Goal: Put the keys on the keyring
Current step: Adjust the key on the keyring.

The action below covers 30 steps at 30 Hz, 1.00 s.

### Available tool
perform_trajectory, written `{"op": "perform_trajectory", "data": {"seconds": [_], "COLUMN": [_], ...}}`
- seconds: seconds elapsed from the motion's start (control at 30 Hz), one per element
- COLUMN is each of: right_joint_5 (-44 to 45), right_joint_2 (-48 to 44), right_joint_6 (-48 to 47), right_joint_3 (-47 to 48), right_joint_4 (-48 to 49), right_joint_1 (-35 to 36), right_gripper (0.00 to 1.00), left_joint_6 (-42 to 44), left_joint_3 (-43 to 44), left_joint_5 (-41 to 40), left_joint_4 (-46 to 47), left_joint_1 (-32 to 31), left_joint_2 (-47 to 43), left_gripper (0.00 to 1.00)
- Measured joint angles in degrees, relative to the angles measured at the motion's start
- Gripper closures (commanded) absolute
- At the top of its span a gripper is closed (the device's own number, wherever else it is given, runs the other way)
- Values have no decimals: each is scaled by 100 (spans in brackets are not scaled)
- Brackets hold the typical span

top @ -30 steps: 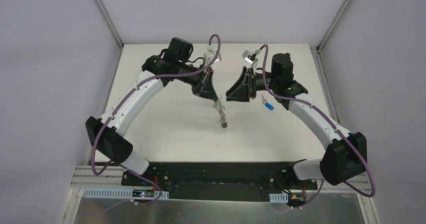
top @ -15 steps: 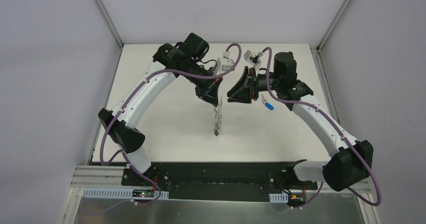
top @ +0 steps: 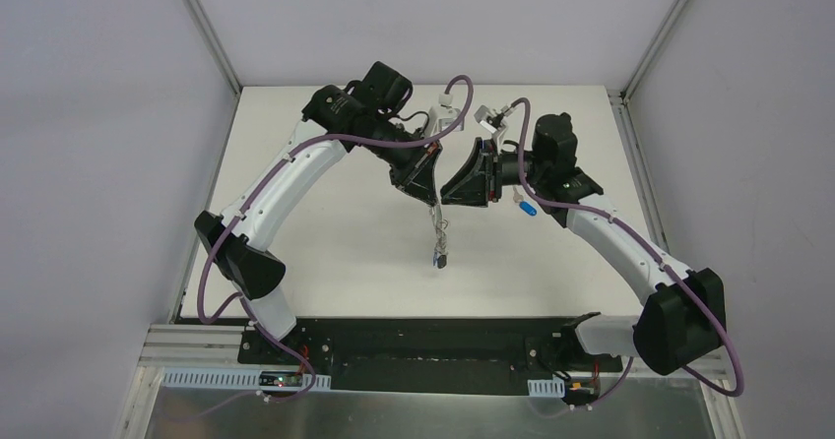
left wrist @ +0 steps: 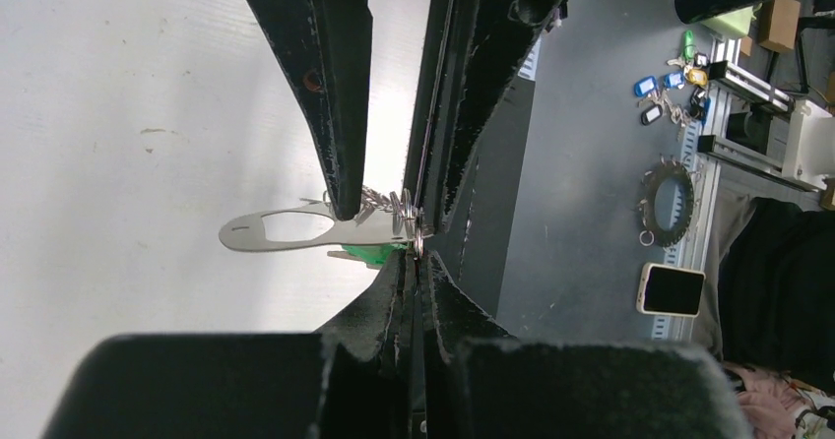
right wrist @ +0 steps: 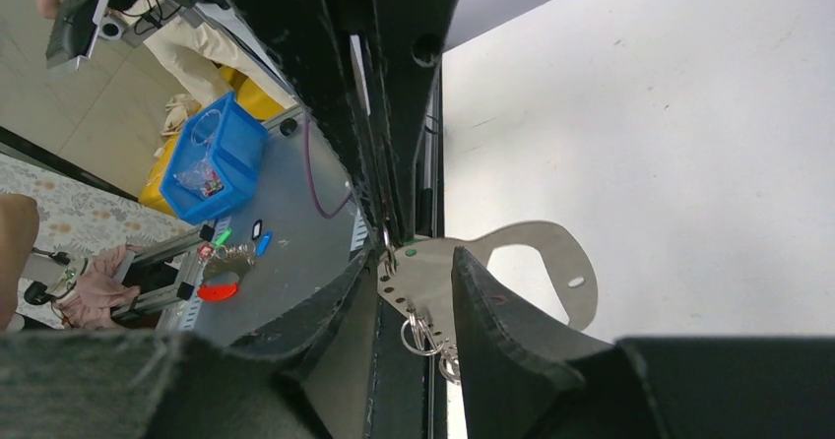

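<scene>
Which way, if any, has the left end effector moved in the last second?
Yes: the left end effector has shifted right, toward the unmoved blue key.

Legible text, numbers, brands, signs: none; keyring [left wrist: 359, 232] plate: no marking readable in either wrist view; coloured key tags [left wrist: 645, 87] in the background: too small to read.

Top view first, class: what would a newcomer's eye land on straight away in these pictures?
Above mid-table the two arms meet tip to tip, the left fingers pinched shut on the keyring, which dangles with its black tag at the free end. The right fingers stand apart at the keyring's flat plate. A blue key lies alone on the table beside the right arm.
</scene>
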Motion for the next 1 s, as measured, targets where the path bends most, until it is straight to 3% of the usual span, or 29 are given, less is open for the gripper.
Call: {"op": "perform_trajectory", "data": {"seconds": [0.2,0.63,0.9,1.0], "right_joint_5": [-2,-57,-101,-96], "right_joint_2": [0,74,116,116], "right_joint_6": [243,538,568,570], "right_joint_3": [0,0,0,-2], "right_joint_4": [278,577,621,621], "right_joint_1": [0,85,136,136], "right_gripper": [66,80,100,100], "left_joint_6": [-63,-92,-109,-107], "left_joint_3": [-98,-125,-125,-125], "left_joint_5": [2,4,2,11], "left_joint_4": [61,83,83,83], "left_joint_1": [0,0,0,11], "left_joint_2": [0,0,0,0], "left_gripper": [100,100,100,100]}}
